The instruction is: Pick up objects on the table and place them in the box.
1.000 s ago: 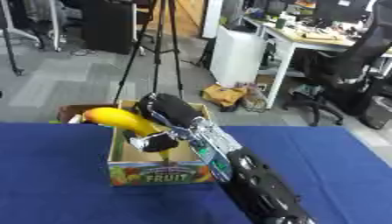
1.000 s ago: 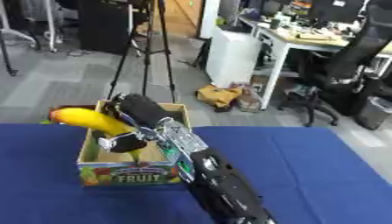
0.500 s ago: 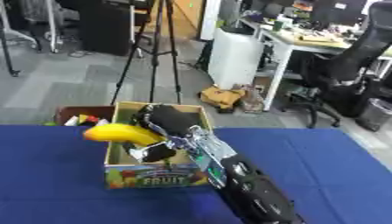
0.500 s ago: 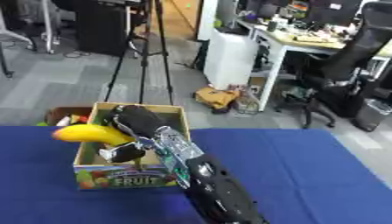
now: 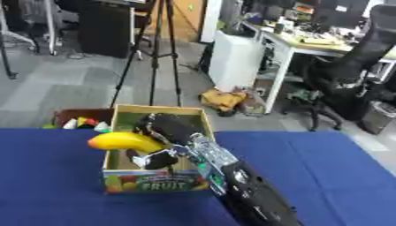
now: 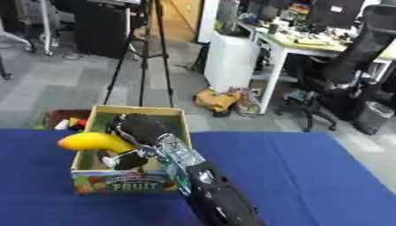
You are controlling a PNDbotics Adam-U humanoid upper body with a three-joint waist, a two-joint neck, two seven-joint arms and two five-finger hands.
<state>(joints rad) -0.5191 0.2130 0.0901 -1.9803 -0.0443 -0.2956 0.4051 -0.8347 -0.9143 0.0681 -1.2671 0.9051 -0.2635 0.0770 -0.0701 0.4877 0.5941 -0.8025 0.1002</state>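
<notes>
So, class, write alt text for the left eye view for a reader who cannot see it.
A black robot right hand holds a yellow banana over an open cardboard fruit box on a blue table. Behind lie an office floor, tripod and desks.

even indoor light, soft blur throughout, no harsh shadows.

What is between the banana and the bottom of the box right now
Nothing visible: the right hand holds the banana above the box, part over its left wall, seen in the left eye view.
</notes>
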